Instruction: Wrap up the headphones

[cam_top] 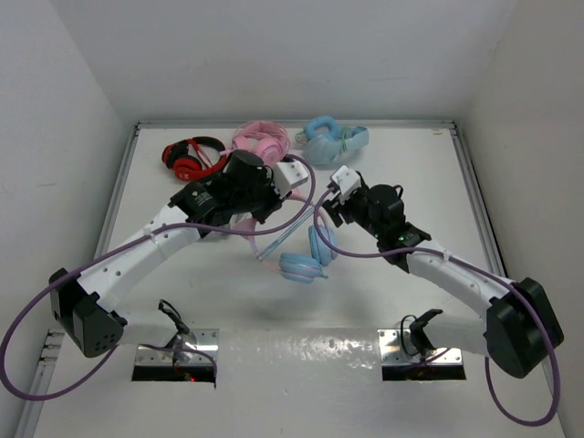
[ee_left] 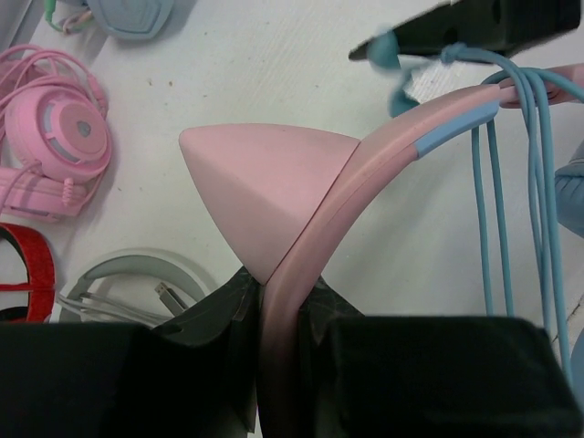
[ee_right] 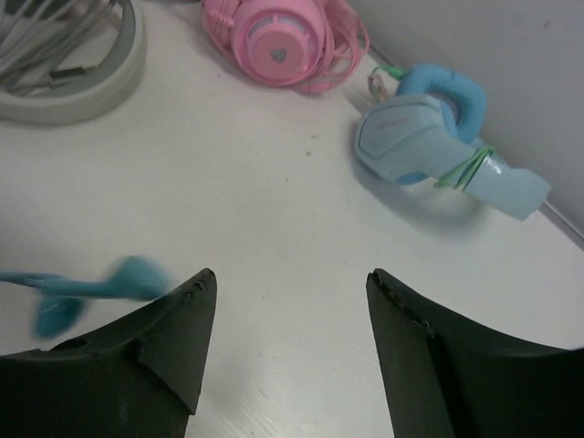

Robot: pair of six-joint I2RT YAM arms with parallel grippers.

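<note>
The headphones have a pink headband (ee_left: 383, 146) with a pink pointed ear (ee_left: 260, 192) and light blue earcups (cam_top: 301, 266). My left gripper (ee_left: 278, 285) is shut on the headband and holds it above the table; it also shows in the top view (cam_top: 245, 217). The thin teal cable (ee_left: 538, 182) hangs in several loops over the headband. My right gripper (ee_right: 287, 283) is open and holds nothing. The blurred cable end (ee_right: 91, 287) lies just left of its left finger. In the top view the right gripper (cam_top: 330, 208) is just right of the headband.
At the back lie an all-pink pair (cam_top: 262, 140), an all-light-blue pair (cam_top: 333, 139) and a red-and-black pair (cam_top: 193, 157). A white-grey pair with a cable (ee_left: 137, 274) lies below my left gripper. White walls close in the table on three sides.
</note>
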